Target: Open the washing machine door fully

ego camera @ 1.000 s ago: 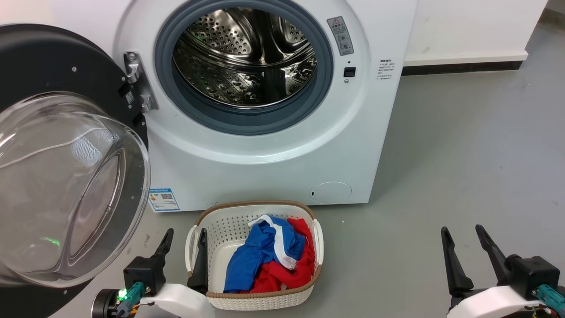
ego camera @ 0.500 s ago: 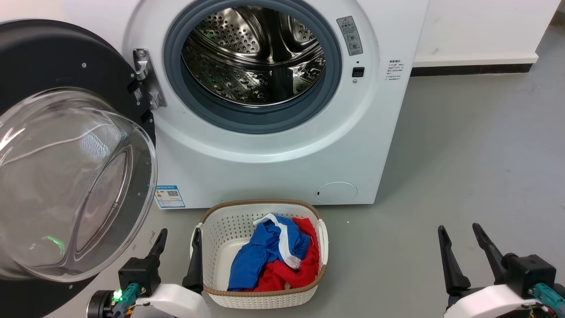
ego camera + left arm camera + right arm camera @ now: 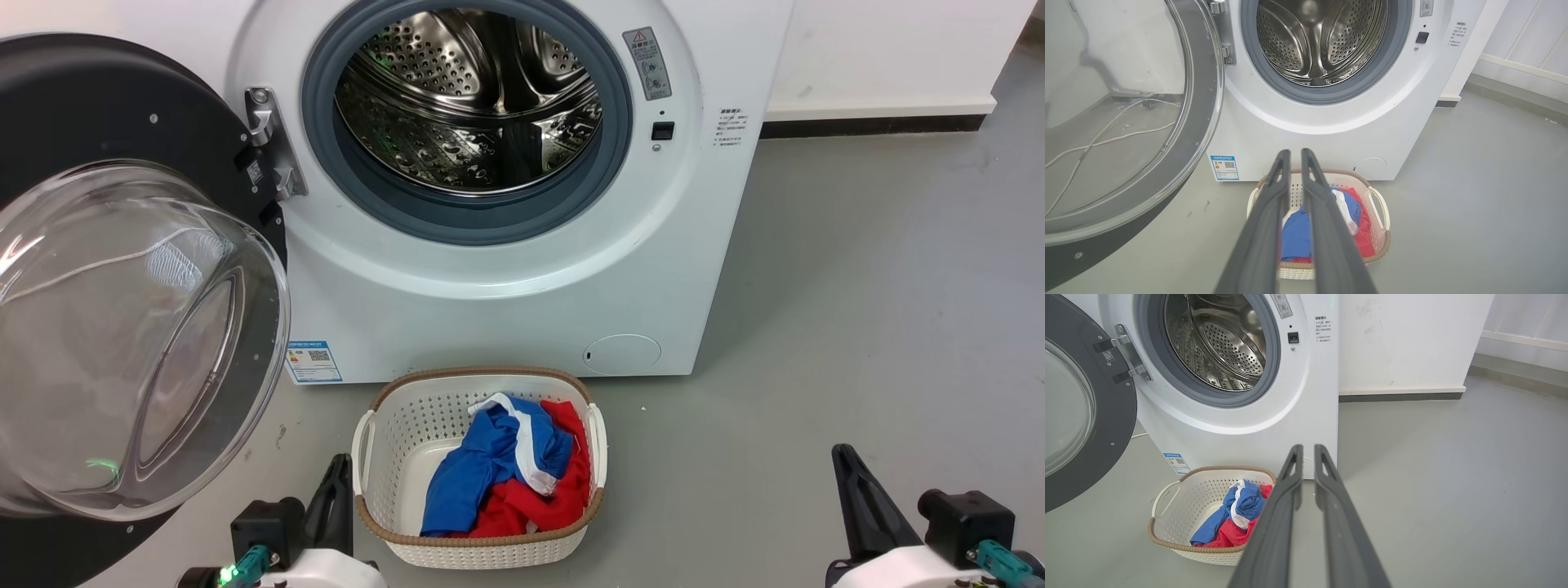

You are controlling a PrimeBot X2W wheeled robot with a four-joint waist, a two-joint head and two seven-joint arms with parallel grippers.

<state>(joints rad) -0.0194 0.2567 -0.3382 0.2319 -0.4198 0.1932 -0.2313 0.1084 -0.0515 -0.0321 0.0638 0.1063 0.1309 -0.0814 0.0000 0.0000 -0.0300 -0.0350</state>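
Door stands wide open, both grippers clear of it.
The door (image 3: 139, 327) hangs left of the washing machine (image 3: 506, 302), drum exposed. The left gripper (image 3: 1295, 155) and right gripper (image 3: 1308, 448) are pinched together, empty. The opening looks finished, and any next push would need the door's edge.

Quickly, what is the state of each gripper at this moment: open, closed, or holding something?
Left gripper: closed, fingers almost together, holding nothing.
Right gripper: closed, fingers almost together, holding nothing.

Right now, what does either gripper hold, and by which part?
Nothing: left gripper and right gripper are shut on air, clear of the washing machine door.
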